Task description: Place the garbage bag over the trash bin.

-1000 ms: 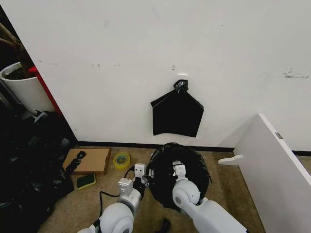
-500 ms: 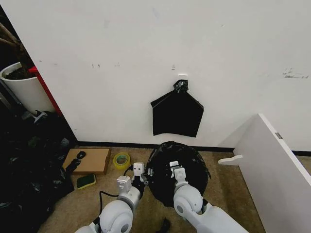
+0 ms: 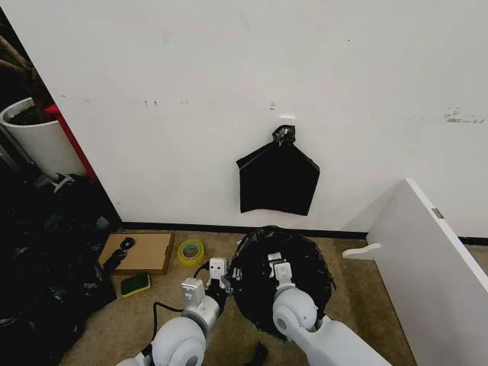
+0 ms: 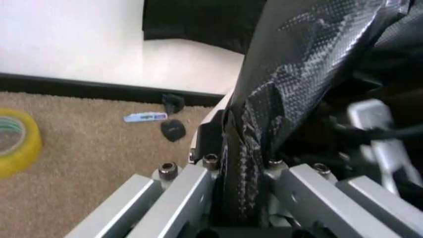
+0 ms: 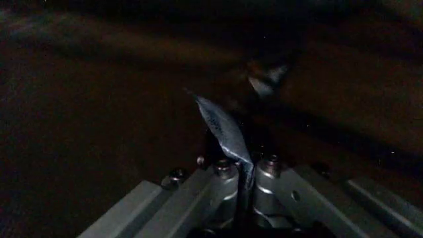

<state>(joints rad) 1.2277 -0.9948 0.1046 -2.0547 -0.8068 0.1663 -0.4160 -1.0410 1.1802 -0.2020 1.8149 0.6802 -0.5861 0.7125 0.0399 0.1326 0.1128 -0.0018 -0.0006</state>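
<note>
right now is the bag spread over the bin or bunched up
Spread: the bag lines the bin, its mouth open, with the left gripper and right gripper each shut on its plastic.

text: nothing is reading legibly | small blue-and-white label (image 4: 144,117) is lying on the carpet (image 4: 86,148) by the wall, its print too small to make out

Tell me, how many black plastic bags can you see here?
2 clear ones: a flat knotted bag hanging on the wall, and the garbage bag on the floor below, pinched by the left gripper and right gripper. The dark heap at left may hide more.
</note>
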